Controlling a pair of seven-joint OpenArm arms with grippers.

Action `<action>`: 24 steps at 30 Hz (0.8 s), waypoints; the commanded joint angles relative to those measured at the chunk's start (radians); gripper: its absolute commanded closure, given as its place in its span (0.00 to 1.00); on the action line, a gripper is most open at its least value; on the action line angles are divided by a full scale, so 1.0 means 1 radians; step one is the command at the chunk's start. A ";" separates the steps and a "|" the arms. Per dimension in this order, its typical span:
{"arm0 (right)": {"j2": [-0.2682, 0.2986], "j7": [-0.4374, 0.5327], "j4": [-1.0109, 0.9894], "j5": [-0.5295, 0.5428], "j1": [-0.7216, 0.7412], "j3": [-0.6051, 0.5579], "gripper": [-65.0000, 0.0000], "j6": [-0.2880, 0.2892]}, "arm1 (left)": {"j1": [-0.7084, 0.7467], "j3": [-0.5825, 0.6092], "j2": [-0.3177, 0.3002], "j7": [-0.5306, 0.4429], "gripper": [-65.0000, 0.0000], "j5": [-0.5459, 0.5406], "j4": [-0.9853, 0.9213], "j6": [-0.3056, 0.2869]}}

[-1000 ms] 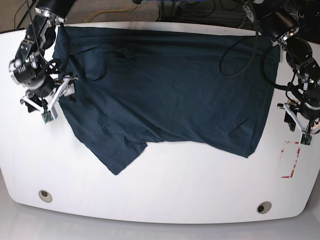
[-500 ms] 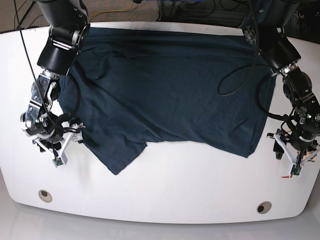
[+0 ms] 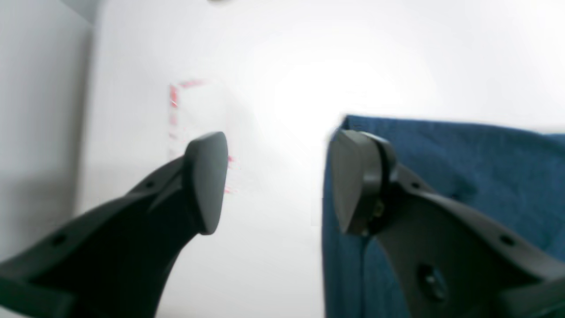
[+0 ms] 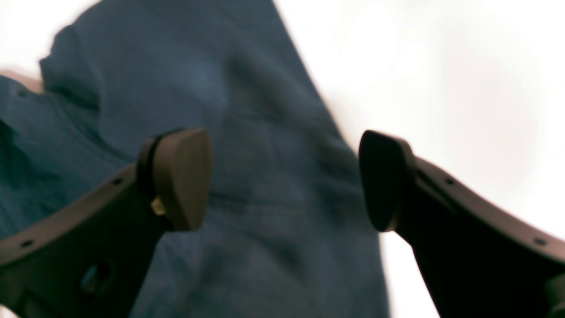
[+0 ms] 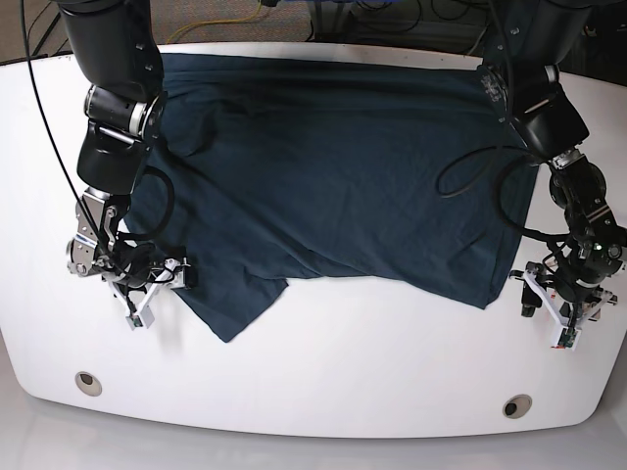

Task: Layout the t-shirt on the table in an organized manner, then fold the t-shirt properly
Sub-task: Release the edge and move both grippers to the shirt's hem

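The glossy white bench (image 5: 323, 377) carries the dark teal-navy cotton t-shirt (image 5: 333, 176), spread but rumpled: light, limp, best pinched at hem corners. Left gripper (image 3: 276, 181) is part open and right gripper (image 4: 282, 181) gapes wide, both empty.

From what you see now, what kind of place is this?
Probably a robotics lab bench: a glossy white table with grommet holes, a t-shirt spread between two arms, and loose cables on the floor behind.

Both arms have swung down the frame: the right gripper (image 5: 147, 305) now sits lower left by the shirt's (image 5: 333, 166) hem, the left gripper (image 5: 558, 318) lower right, covering the red tape.
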 commanded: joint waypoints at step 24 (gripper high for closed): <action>-0.013 0.137 -0.046 0.009 -0.015 -0.001 0.35 0.000 | -0.038 0.001 -0.011 -0.063 0.45 -0.016 -0.016 0.002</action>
